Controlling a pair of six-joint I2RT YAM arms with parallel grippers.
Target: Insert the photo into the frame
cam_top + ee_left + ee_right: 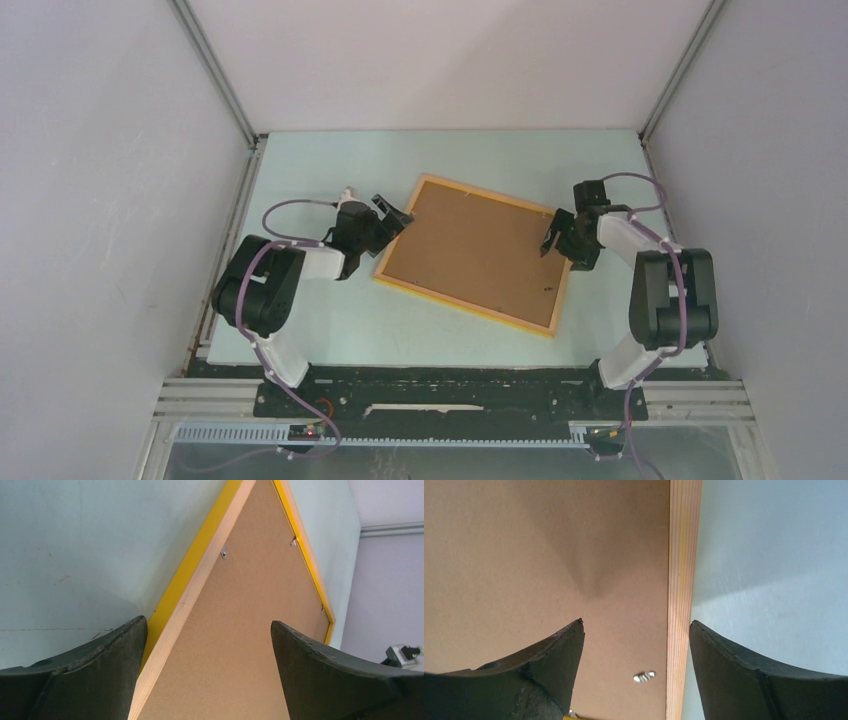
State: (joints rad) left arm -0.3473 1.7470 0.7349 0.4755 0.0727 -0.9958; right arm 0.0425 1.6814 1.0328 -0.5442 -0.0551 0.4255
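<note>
Spread wide, the left pincer stood at the frame's left short side, about halfway along it. From the left wrist, that pincer straddled the rail. One finger hung over bare tabletop just outside the frame, and the other hung over the board inside it. Whether either finger touched anything could not be told, and the jaws pinched nothing.

The right pincer was spread as well, at the frame's right short side, toward that side's far end. From the right wrist, the right pincer straddled the pale wood rail of the frame in the same way. One finger was above the board and the other above the tabletop beyond the rail. It held nothing, and contact with the frame could not be judged.

The frame lay flat on the pale green tabletop, back side up, between the two pincers. It sat askew, its right end nearer the arm bases than its left. The brown board sat inside the rails and filled the opening. Yellow paint showed on the frame's outer edge, bare wood on its back. Small metal clips stood on the rails at the board's edge, and another of the clips lay close to the right pincer's fingers. White walls rose to the left, right and far side of the frame.
</note>
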